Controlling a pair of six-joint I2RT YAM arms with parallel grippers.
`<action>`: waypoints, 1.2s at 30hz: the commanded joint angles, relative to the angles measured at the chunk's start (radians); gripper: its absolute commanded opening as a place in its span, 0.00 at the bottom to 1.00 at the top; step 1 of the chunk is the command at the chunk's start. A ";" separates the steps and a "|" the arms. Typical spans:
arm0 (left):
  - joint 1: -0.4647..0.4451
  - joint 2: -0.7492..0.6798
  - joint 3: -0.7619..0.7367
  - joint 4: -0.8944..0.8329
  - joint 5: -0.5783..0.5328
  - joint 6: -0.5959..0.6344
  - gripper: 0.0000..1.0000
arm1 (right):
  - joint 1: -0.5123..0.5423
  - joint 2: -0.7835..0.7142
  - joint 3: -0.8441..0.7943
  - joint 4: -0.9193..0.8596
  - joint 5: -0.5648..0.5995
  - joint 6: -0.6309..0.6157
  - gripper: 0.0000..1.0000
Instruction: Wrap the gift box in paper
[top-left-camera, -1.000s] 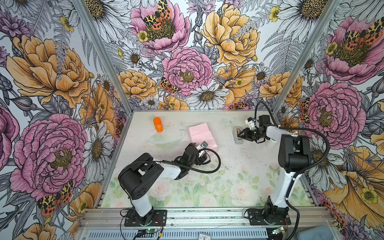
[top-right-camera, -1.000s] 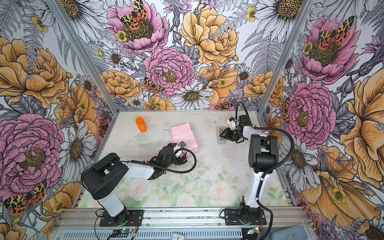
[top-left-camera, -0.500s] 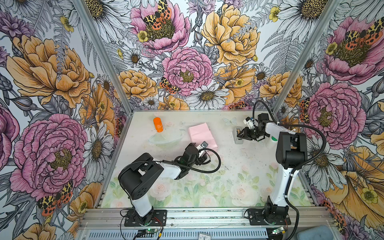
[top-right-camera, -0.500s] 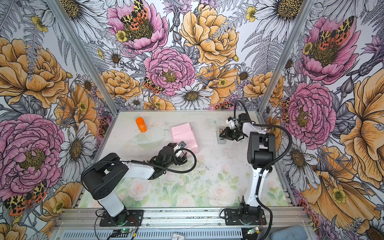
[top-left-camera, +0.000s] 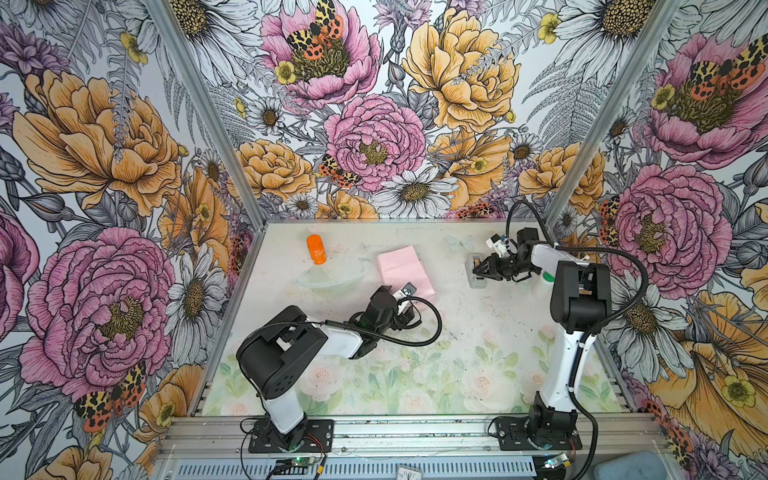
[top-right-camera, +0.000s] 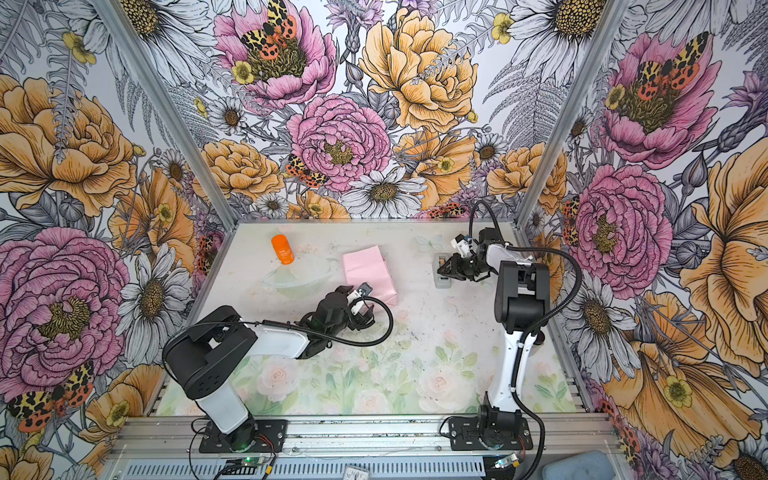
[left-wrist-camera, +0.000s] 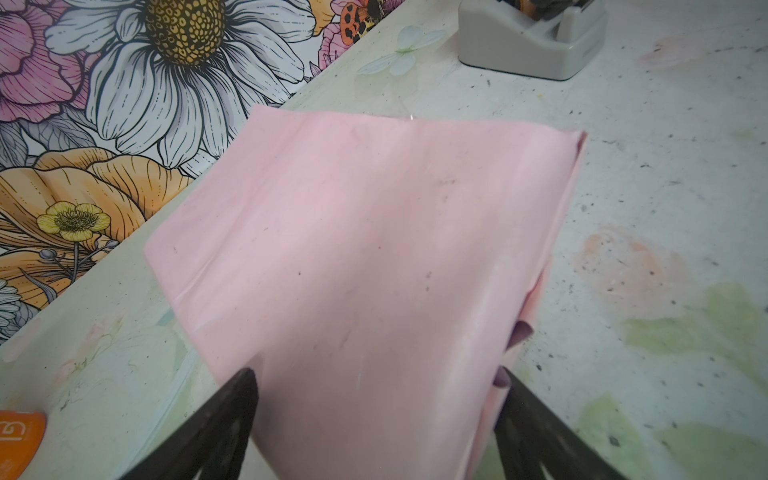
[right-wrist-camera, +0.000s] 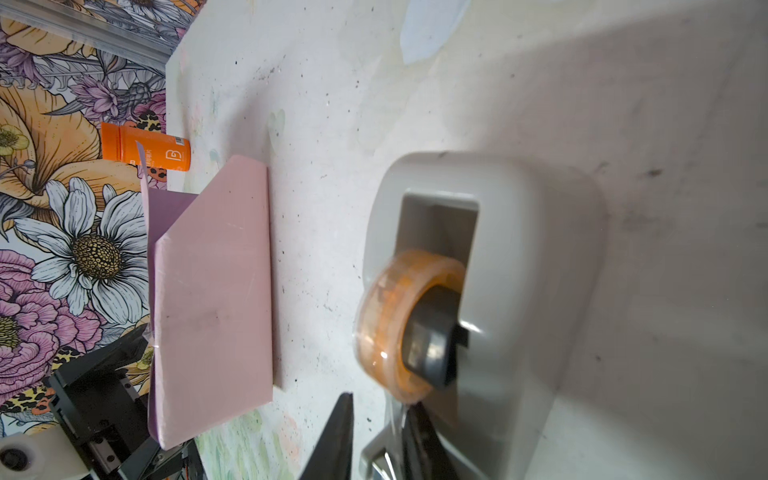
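The paper (top-left-camera: 405, 270) (top-right-camera: 368, 270) lies folded into a pale pink package at the back middle of the table; the gift box is hidden under it. A lilac flap (right-wrist-camera: 166, 208) sticks out at one end. My left gripper (top-left-camera: 409, 309) (top-right-camera: 365, 309) (left-wrist-camera: 376, 374) holds the package's near end, one finger pressed against each side. My right gripper (top-left-camera: 478, 270) (top-right-camera: 442, 270) (right-wrist-camera: 378, 411) is at the grey tape dispenser (right-wrist-camera: 519, 249) (top-left-camera: 473, 282), jaws narrow but apart. A clear tape strip (right-wrist-camera: 395, 415) hangs between them, off the orange roll (right-wrist-camera: 399, 324).
An orange bottle (top-left-camera: 316, 249) (top-right-camera: 282, 249) lies at the back left near the wall. A clear plastic piece (top-left-camera: 328, 278) sits between the bottle and the package. The flowered walls close in the back and both sides.
My right gripper's jaws have narrowed around the tape strip at the dispenser, and that arm's elbow has shifted slightly. The left arm and the package have not moved.
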 joint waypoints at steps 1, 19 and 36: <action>-0.001 0.033 -0.004 -0.079 0.000 -0.024 0.88 | -0.009 0.029 0.027 -0.028 -0.074 -0.012 0.22; -0.002 0.038 0.002 -0.081 -0.001 -0.028 0.88 | -0.030 0.074 0.073 -0.025 -0.129 -0.017 0.18; -0.004 0.038 0.001 -0.081 -0.005 -0.030 0.88 | -0.037 0.063 0.074 -0.023 -0.159 -0.014 0.00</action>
